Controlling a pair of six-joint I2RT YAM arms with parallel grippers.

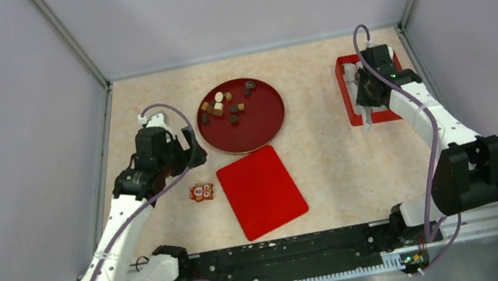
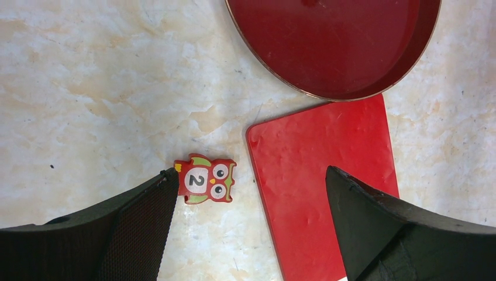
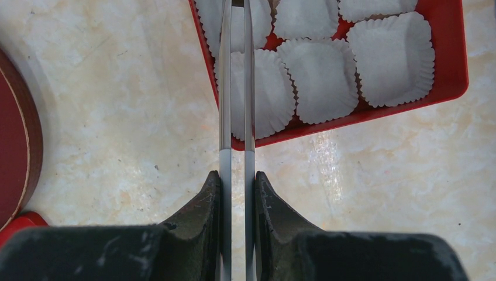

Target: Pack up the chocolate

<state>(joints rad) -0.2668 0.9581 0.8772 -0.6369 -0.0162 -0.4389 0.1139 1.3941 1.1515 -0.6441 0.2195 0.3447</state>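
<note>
The chocolate [image 1: 223, 106], several small dark brown, tan and white chunks, lies on a round red plate [image 1: 265, 118] at the back middle. My right gripper [image 1: 370, 92] [image 3: 237, 175] is shut on metal tweezers [image 3: 224, 88]. The tweezers reach over white paper cups [image 3: 319, 76] in a red box [image 1: 346, 92] [image 3: 450, 70] at the back right. Their tips run out of the frame's top. My left gripper [image 1: 186, 154] [image 2: 251, 172] is open and empty, hovering between an owl tile and a flat red lid. No chocolate shows in either wrist view.
A flat red rectangular lid [image 1: 261, 191] [image 2: 327, 158] lies in front of the plate [image 2: 351, 64]. A small red owl tile marked 2 [image 1: 202, 192] [image 2: 205, 180] lies to the lid's left. Grey walls enclose the table on three sides.
</note>
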